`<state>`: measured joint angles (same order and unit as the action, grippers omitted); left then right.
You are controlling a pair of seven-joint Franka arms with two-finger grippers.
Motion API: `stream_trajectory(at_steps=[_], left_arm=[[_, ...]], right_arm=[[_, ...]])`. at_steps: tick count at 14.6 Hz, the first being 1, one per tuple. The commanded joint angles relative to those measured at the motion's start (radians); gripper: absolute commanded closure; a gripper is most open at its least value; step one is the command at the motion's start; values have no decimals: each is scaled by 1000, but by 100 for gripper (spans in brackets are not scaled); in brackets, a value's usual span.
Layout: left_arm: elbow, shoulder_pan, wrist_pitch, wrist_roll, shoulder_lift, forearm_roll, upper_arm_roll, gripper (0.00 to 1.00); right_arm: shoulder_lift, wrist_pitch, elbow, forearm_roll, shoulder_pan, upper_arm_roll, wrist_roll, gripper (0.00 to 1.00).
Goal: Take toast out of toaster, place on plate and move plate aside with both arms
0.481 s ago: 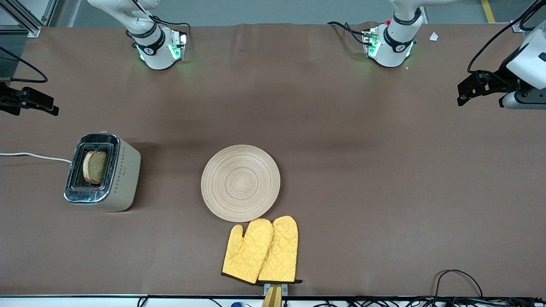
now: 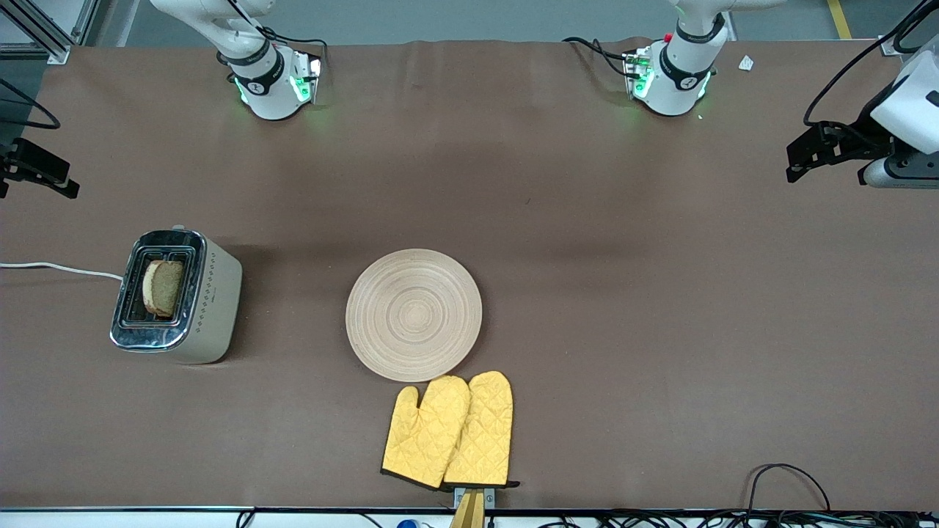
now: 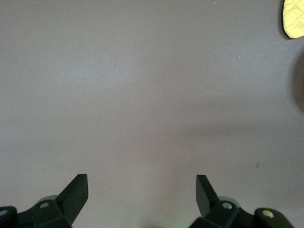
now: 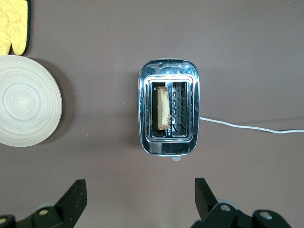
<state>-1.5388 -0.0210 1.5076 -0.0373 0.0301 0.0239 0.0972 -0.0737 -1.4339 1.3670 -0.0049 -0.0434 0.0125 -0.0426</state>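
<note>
The toast [image 2: 163, 287] stands in a slot of a chrome and cream toaster [image 2: 213, 301] toward the right arm's end of the table. The right wrist view looks down on the toast [image 4: 163, 107] in the toaster [image 4: 168, 142]. The round beige plate [image 2: 414, 314] lies bare mid-table and shows at the edge of the right wrist view [image 4: 26, 107]. My right gripper [image 2: 44, 176] is open and empty, up in the air beside the toaster; its jaws [image 4: 140, 199] stand wide apart. My left gripper [image 2: 803, 154] is open and empty over bare table at the left arm's end [image 3: 141, 197].
Two yellow quilted oven mitts [image 2: 451, 433] lie side by side, touching the plate's rim nearest the front camera; one shows in the right wrist view [image 4: 14, 23] and a corner in the left wrist view [image 3: 294, 19]. A white cord [image 2: 59, 269] runs from the toaster off the table's end.
My right gripper has shifted a little toward the right arm's end of the table. The left arm, toast and plate have not moved.
</note>
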Motion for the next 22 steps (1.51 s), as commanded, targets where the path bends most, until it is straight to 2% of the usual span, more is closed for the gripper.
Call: stream_trajectory(at_steps=[1,9,13,18,22], left_arm=[[31,4,-17,19,-10,-5,4,0],[29,21,-18,23,-16,-10,2,0],[29,22,-18,23,-18,-10,-4,0],[29,23,-18,23,-19,-10,-4,0],[31,23,-18,23,-22,-12,-4,0]], right_arm=[[45,-28,69,16,-10,-5,-2,0],[-50,-127,150,-6,-9,0,-63,0],[-43,-363,368,-9,-15,0,-76,0],[-52,-509,471,-9,-33,0,-83,0],[-104,-555,474,-9,-49,0,-85,3]])
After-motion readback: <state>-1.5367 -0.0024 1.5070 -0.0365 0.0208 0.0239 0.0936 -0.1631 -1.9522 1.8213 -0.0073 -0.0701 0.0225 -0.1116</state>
